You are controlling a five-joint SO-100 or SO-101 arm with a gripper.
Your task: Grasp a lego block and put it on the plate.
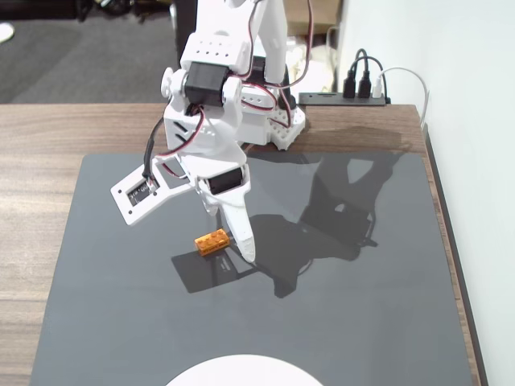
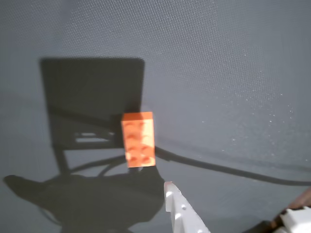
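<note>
So far nothing is grasped: the lego block (image 1: 212, 241) lies on the dark mat (image 1: 362, 322), just beside the spread-fingered gripper (image 1: 229, 241), well apart from the plate (image 1: 241, 371).

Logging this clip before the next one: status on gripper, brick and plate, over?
Gripper down beside lego block, holding nothing; jaws open. Block flat on the grey mat, not yet grasped. Plate at near edge, bare. Path between clear.
</note>
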